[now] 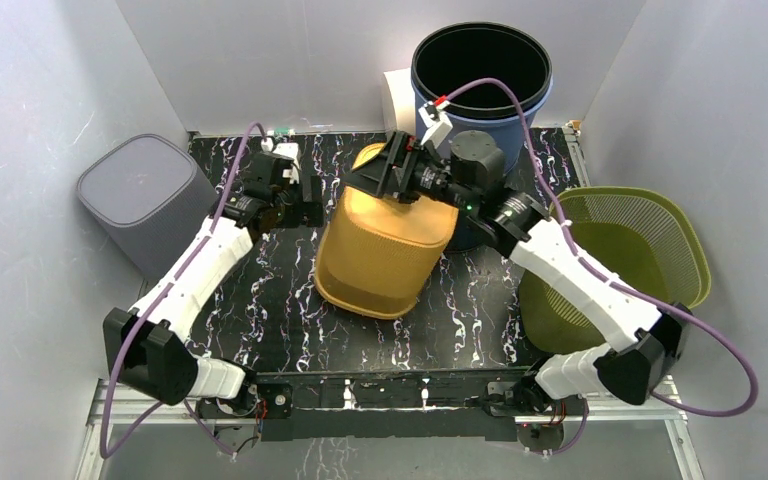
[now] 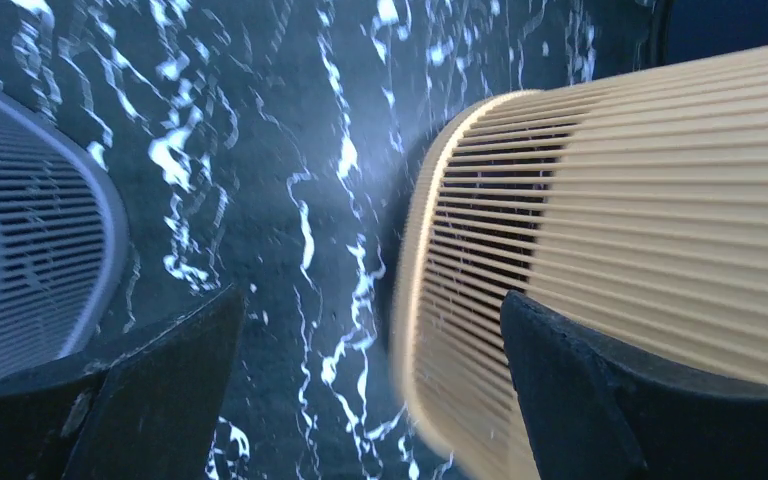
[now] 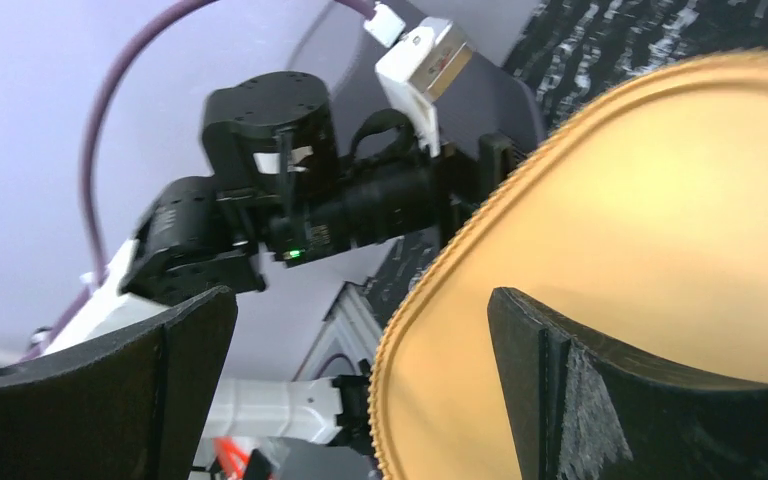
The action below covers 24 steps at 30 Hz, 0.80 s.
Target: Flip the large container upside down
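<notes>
Fingers [image 3: 600,400] stand wide apart on both my grippers. The right gripper [image 1: 388,172], elbow bent, reaches left over the far end of the yellow container [image 1: 385,250] at mid-table [image 1: 260,300]. The left gripper [image 1: 305,195], arm stretched forward, hangs just beside its left flank.

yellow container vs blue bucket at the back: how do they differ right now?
The yellow container is rounded-rectangular with ribbed walls; the blue bucket is round and looks smooth. The yellow container sits tilted on the table, with no opening visible from above; the blue bucket stands upright at the table's far edge, dark mouth facing up. Both are large bins.
</notes>
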Each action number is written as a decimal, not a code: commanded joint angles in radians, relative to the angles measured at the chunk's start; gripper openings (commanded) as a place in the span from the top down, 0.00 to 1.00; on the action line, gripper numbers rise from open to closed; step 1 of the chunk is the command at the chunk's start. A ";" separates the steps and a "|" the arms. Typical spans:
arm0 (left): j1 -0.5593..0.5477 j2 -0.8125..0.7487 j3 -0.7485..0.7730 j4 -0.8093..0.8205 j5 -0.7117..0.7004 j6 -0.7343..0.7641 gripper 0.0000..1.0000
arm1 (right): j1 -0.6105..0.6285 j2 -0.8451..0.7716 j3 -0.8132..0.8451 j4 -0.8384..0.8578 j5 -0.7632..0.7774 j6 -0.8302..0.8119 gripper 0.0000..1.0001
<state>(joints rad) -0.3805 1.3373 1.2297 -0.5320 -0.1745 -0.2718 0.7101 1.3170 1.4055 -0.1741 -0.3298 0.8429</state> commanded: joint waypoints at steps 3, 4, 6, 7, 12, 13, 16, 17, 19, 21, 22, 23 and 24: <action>0.119 0.072 0.143 -0.150 0.113 0.017 0.01 | -0.003 0.086 0.056 0.011 0.062 -0.071 0.02; 0.124 0.081 0.176 -0.164 0.107 0.017 0.02 | -0.003 0.087 0.076 -0.005 0.050 -0.073 0.02; 0.130 0.086 0.257 -0.206 0.105 0.012 0.02 | -0.002 0.045 0.125 -0.067 0.035 -0.085 0.02; 0.132 0.081 0.279 -0.216 0.105 0.006 0.02 | -0.002 0.026 0.136 -0.108 0.045 -0.101 0.02; 0.132 -0.033 0.402 -0.222 0.162 -0.022 0.02 | -0.003 -0.257 0.033 -0.396 0.329 -0.215 0.02; 0.132 -0.046 0.417 -0.220 0.186 -0.027 0.02 | -0.003 -0.278 0.029 -0.470 0.333 -0.227 0.02; 0.132 -0.078 0.459 -0.215 0.280 -0.050 0.02 | -0.004 -0.288 0.047 -0.662 0.269 -0.282 0.02; 0.131 -0.084 0.481 -0.215 0.312 -0.061 0.02 | -0.003 -0.294 0.039 -0.713 0.241 -0.302 0.02; 0.131 -0.092 0.507 -0.218 0.377 -0.087 0.02 | -0.002 -0.317 -0.005 -0.777 0.196 -0.334 0.03; 0.132 -0.112 0.486 -0.183 0.451 -0.114 0.02 | -0.002 -0.343 -0.061 -0.802 0.144 -0.365 0.10; 0.131 -0.130 0.460 -0.151 0.491 -0.142 0.02 | -0.002 -0.344 -0.078 -0.809 0.104 -0.374 0.12; 0.131 -0.152 0.429 -0.116 0.530 -0.172 0.02 | -0.002 -0.335 -0.094 -0.810 0.070 -0.385 0.14; 0.131 -0.164 0.404 -0.087 0.565 -0.200 0.01 | -0.002 -0.322 -0.111 -0.803 0.038 -0.390 0.17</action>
<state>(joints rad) -0.2489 1.2175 1.7061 -0.7052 0.1833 -0.3634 0.7067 0.9581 1.3605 -0.8684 -0.1505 0.5369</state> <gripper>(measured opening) 0.984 0.884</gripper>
